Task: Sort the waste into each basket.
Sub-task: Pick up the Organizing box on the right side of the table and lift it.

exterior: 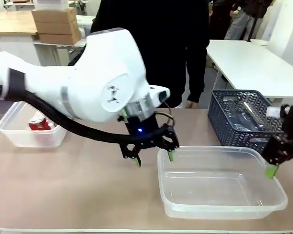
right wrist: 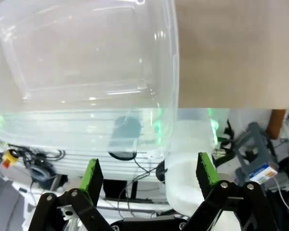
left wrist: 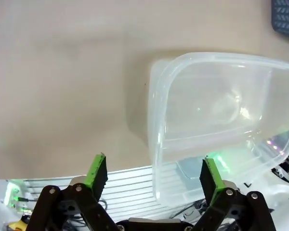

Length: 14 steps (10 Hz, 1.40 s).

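Far L of desk [exterior: 78,190]: first clear tub [exterior: 14,134] w/ one red can [exterior: 39,123] lying in it, so that tub looks like the cans' bin. Next, L arm [exterior: 97,83] reaches across the middle. L tool [exterior: 154,159] hangs low at the L corner of second clear tub [exterior: 224,209], fingers wide apart, nothing btwn them. One green pad [exterior: 171,156] sits right at the tub's rim, the other over bare desk. L wrist view agrees: tub corner lies ahead of the pads, no waste w/in reach. Second clear tub is empty, prob. meant for bottles. Behind it to the R is a dark lattice basket [exterior: 234,122] w/ clear bottles [exterior: 245,108] inside, the unsorted stock by the look of it. Far R: R tool [exterior: 284,168] hovers at the tub's R end, just in front of the basket, fingers also apart and empty. At the far side a person [exterior: 161,44] in black stands behind the L arm. Judgement: sort barely begun. R tool is best placed to fetch a bottle, since the basket is on its side.
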Available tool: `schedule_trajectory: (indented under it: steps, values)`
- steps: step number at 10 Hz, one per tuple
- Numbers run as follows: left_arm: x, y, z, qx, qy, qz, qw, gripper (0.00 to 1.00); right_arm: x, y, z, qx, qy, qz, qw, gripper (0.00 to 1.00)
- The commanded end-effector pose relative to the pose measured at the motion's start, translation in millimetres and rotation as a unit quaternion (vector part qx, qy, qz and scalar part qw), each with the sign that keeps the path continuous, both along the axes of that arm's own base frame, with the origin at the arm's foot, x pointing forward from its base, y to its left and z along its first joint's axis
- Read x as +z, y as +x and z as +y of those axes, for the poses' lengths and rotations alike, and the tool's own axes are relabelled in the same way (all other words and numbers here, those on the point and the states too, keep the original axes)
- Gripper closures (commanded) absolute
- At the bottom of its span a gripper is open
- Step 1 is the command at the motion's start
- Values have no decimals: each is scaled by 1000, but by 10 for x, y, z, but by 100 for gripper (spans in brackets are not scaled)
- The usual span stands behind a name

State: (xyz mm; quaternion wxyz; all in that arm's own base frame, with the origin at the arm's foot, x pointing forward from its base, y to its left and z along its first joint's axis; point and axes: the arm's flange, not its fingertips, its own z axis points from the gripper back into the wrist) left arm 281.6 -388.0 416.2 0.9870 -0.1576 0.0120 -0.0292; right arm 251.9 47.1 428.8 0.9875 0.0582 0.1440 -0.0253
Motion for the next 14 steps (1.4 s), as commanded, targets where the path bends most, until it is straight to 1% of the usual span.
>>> schedule_trajectory:
  steps: [1, 3, 4, 5, 7, 8, 9, 10, 11, 12, 13, 14]
  values:
    - [-208, 51, -96, -2, 21, -2, 1000, 0, -727, 249, -243, -2, 43, 54, 998, 0]
    - [-273, 120, -156, -6, 26, 5, 1000, 0, -1048, 260, -308, -22, 41, 59, 997, 0]
    - [-314, 139, -165, -6, 29, 9, 1000, 0, -1128, 235, -338, -32, 30, 49, 998, 0]
    - [-353, 163, -175, -5, 31, 16, 999, 0, -1148, 197, -341, -35, 33, 38, 998, 0]
    - [-429, 187, -215, -7, 50, 11, 999, 0, -1049, 129, -345, -39, 27, 4, 999, 0]
    - [-469, 197, -231, -5, 68, 20, 997, 59, -986, 94, -325, -38, 26, -3, 999, 0]
    - [-503, 188, -250, -7, 73, 22, 997, 60, -947, 65, -302, -29, 23, -22, 999, 56]
    - [-530, 180, -261, -7, 77, 24, 997, 100, -960, 54, -290, -20, 18, -30, 999, 57]
    - [-556, 167, -273, -12, 84, 26, 996, 65, -966, 41, -269, -16, 7, -39, 999, 100]
    - [-564, 156, -275, -12, 86, 26, 996, 100, -967, 35, -238, -8, 1, -43, 999, 100]
    - [-562, 143, -272, -12, 84, 24, 996, 100, -972, 37, -228, -5, -4, -40, 999, 100]
    - [-552, 138, -263, -11, 82, 22, 996, 100, -971, 35, -225, -2, -9, -39, 999, 85]
